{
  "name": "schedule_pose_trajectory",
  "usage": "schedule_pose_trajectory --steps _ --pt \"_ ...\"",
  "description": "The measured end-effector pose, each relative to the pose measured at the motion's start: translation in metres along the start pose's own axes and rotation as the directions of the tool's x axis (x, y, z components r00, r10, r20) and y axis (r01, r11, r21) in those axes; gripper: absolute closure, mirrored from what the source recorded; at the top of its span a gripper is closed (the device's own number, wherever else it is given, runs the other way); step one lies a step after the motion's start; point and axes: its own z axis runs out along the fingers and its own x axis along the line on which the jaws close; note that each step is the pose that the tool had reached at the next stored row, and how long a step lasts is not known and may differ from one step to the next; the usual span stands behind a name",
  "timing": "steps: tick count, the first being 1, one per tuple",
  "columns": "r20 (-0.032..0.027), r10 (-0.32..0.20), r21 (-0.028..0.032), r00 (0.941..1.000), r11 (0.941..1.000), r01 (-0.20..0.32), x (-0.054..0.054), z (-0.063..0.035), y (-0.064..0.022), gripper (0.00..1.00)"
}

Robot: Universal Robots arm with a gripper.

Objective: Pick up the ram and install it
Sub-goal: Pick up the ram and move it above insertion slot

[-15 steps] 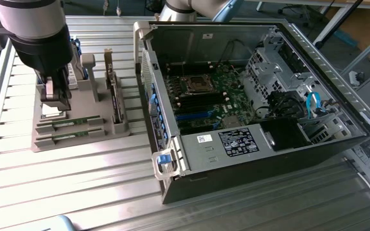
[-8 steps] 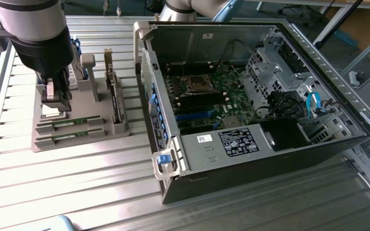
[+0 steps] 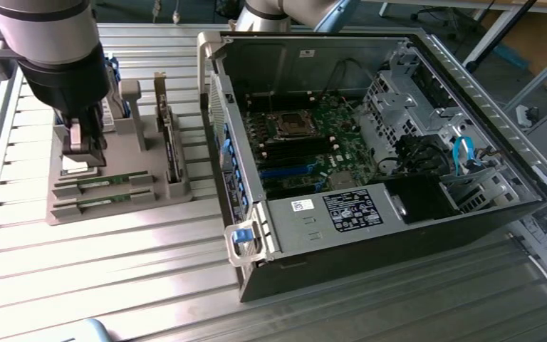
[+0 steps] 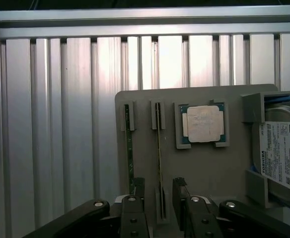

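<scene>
Found black two-fingered gripper [image 4: 159, 191] part open, gripping nothing, its fingers [image 4: 181, 193] either side of long thin green ram stick [image 4: 159, 148] standing on edge in slotted grey plastic tray [image 4: 209, 171]. Noted second green stick [image 4: 128, 153] just beside, crowding one finger. Recorded square silver processor chip [image 4: 203, 124] and white-labelled hard drive [image 4: 284, 158] near on same tray. Logged open black computer case [image 3: 369, 260] at exterior view's right, well apart, on ribbed aluminium table [image 3: 112, 278].

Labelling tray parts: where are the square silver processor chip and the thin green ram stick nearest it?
Square silver processor chip [image 4: 203, 124]: wrist view, centre of its lid.
Thin green ram stick nearest it [image 4: 158, 148]: wrist view, midway along its upper edge.
</scene>
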Motion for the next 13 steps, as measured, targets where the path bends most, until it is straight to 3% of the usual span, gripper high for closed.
schedule_pose_trajectory --steps 13 --pt "0.0000 0.000 0.0000 1.0000 1.0000 0.000 -0.0001 0.0063 -0.0002 0.64"
